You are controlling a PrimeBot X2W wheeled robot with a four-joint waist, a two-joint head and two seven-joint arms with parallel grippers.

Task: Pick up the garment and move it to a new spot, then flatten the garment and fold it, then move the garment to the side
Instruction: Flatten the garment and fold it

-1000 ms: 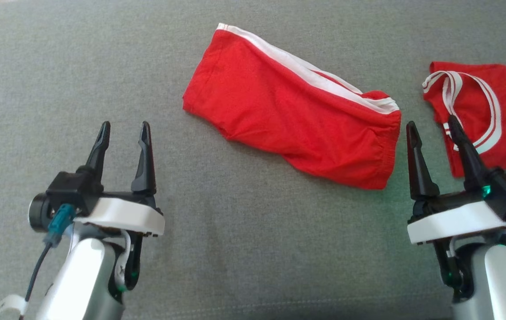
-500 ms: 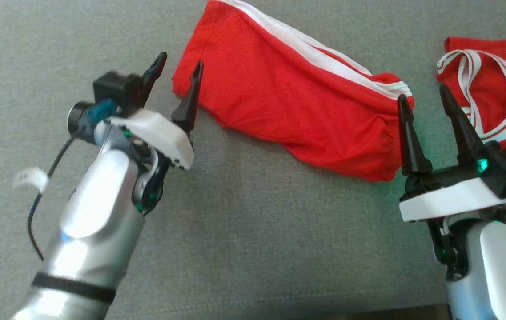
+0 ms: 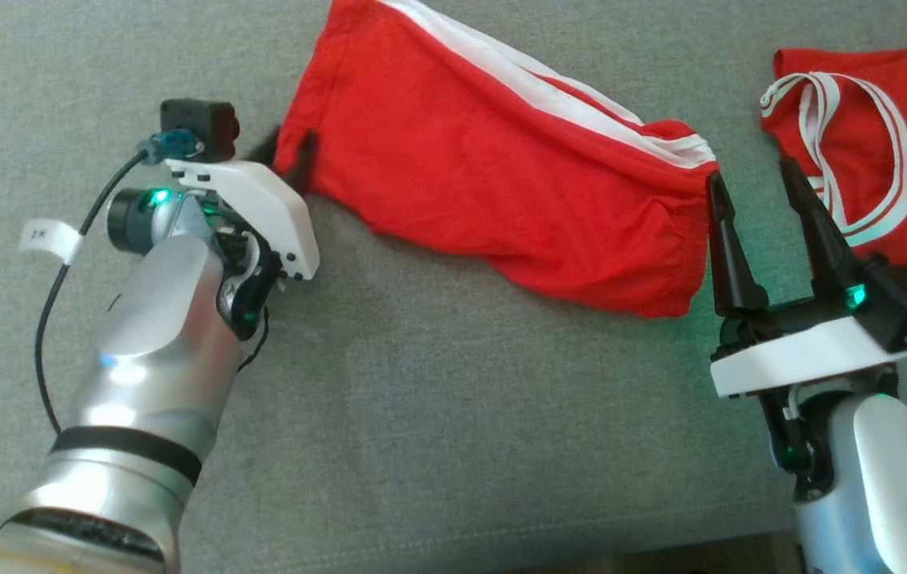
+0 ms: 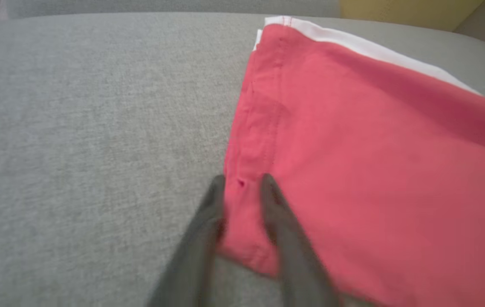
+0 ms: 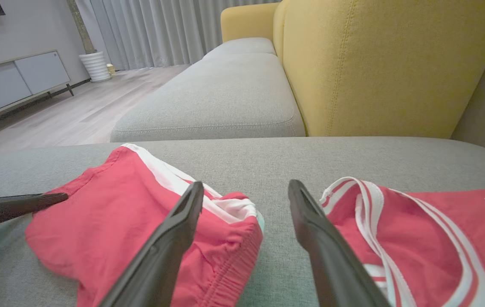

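Note:
The garment (image 3: 501,183) is a pair of red shorts with a white side stripe, lying flat and slanted on the grey sofa cushion (image 3: 453,414). My left gripper (image 3: 288,155) is at the near left hem corner. In the left wrist view the left gripper (image 4: 242,181) is still open, one finger on the cushion and the other on the garment (image 4: 353,149), the hem edge between them. My right gripper (image 3: 750,174) stands open just right of the elastic waistband. The right wrist view shows the right gripper (image 5: 246,185) wide, with the garment (image 5: 119,213) to its left.
A second red piece with white looped trim (image 3: 884,191) lies at the far right, close to my right fingers. A yellow sofa back (image 5: 374,64) rises behind the cushion. The cushion's front seam (image 3: 661,550) runs near the bottom of the head view.
My left arm has reached forward from the near left to the shorts' hem corner, and its jaws have narrowed around the edge. The head camera has shifted. The right gripper has stayed open by the waistband.

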